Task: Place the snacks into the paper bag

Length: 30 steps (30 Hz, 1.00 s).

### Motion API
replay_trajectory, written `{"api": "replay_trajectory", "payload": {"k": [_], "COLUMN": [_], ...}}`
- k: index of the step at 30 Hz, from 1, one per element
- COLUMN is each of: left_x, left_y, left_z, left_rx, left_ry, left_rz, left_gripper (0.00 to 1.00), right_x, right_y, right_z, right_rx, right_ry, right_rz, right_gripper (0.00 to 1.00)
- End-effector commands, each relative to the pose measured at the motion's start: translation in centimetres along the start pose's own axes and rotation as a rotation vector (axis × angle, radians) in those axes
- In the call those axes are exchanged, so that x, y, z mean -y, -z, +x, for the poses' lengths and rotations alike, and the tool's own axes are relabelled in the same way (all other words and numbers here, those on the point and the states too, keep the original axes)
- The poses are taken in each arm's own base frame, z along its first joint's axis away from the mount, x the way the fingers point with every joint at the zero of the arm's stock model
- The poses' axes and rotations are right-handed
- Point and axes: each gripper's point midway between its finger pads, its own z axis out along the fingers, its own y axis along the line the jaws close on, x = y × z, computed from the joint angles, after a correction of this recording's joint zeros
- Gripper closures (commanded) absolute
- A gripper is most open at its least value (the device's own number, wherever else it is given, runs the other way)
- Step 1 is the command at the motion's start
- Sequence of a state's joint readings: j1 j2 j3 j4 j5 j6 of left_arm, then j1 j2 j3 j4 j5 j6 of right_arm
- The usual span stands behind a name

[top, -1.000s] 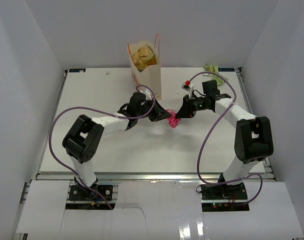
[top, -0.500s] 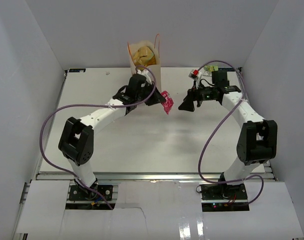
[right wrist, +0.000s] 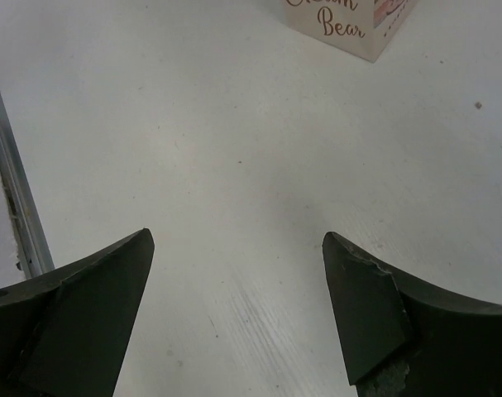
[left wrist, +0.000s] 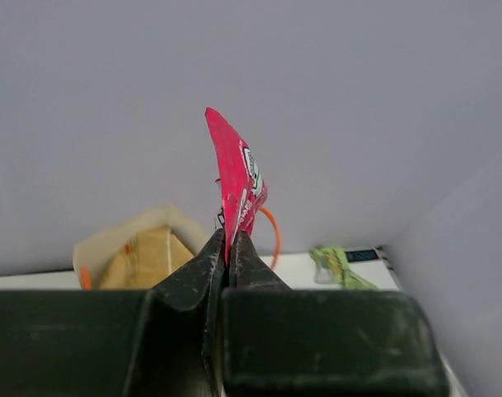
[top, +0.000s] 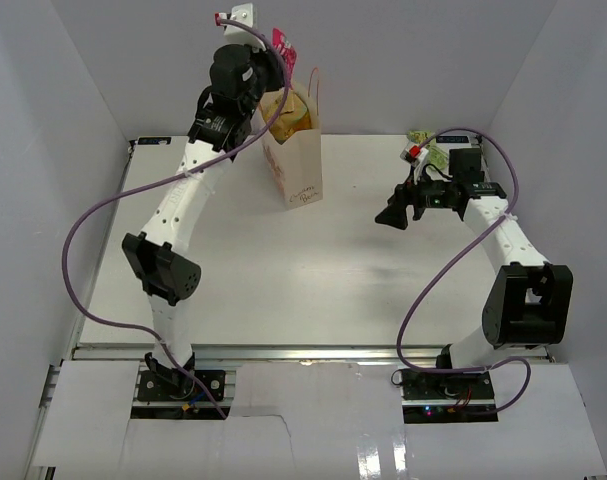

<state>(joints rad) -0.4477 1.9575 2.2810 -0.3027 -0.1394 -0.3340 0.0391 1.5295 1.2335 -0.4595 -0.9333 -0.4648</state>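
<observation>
Pinching pink packet (left wrist: 235, 175), left claw (left wrist: 229, 241) above bag (top: 301, 172)

A robotics lab, I would say: plain white panels (top: 53, 150) enclose a white counter (top: 283, 285), and two cabled robot arms (top: 181, 212) stand on an aluminium rail (top: 303, 352) at the bottom.

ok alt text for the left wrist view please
The left claw pinches a pink candy packet upright against a grey wall. Lower in the frame sit the open cream paper bag with orange handles and, at right, a light green wrapper.
</observation>
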Motion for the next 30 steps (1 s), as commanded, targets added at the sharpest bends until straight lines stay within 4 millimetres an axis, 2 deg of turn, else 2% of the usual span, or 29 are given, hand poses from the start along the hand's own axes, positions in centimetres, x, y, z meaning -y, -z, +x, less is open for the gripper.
{"api": "replay_trajectory", "payload": {"k": [1, 2, 3, 6, 10, 17, 18, 24, 25, 30], "left_x": [-3.0, -3.4, -4.2, -4.9, -5.7, -7.0, -7.1, -7.6, -8.1, -8.9], "left_y": [-3.1, -3.4, -4.0, -5.0, -6.2, -6.6, -6.6, -6.2, -6.1, -5.6], "left_z": [1.3, 1.0, 1.6, 1.2, 2.7, 5.1, 5.3, 6.6, 7.5, 7.6], "left_rx": [0.049, 0.07, 0.077, 0.124, 0.119, 0.063, 0.056, 0.01, -0.014, -0.022], "left_ry": [-0.167, -0.218, -0.245, -0.315, -0.412, -0.528, -0.543, -0.603, -0.624, -0.66], "left_rz": [-0.131, -0.145, -0.175, -0.207, -0.219, -0.232, -0.232, -0.224, -0.231, -0.258], "left_gripper": [1.0, 1.0, 1.0, 1.0, 1.0, 1.0, 1.0, 1.0, 1.0, 1.0], "right_x": [-0.2, -0.3, -0.4, -0.4, -0.4, -0.5, 0.2, 0.5, 0.5, 0.8], "right_y": [0.4, 0.4, 0.4, 0.6, 0.8, 0.6, 1.3, 1.3, 1.4, 1.5], "right_z": [0.5, 0.6, 0.9, 1.3, 1.6, 2.0, 2.1, 2.3, 2.2, 2.0], "right_rx": [-0.002, -0.001, -0.004, -0.001, 0.003, 0.002, 0.009, 0.007, 0.009, 0.011], "right_ry": [0.006, 0.004, -0.003, -0.016, -0.028, -0.037, -0.049, -0.06, -0.058, -0.051], "right_rz": [0.005, 0.005, 0.004, 0.008, 0.012, 0.005, 0.029, 0.035, 0.037, 0.048], "right_gripper": [0.11, 0.11, 0.11, 0.11, 0.1, 0.1, 0.1, 0.1, 0.1, 0.1]}}
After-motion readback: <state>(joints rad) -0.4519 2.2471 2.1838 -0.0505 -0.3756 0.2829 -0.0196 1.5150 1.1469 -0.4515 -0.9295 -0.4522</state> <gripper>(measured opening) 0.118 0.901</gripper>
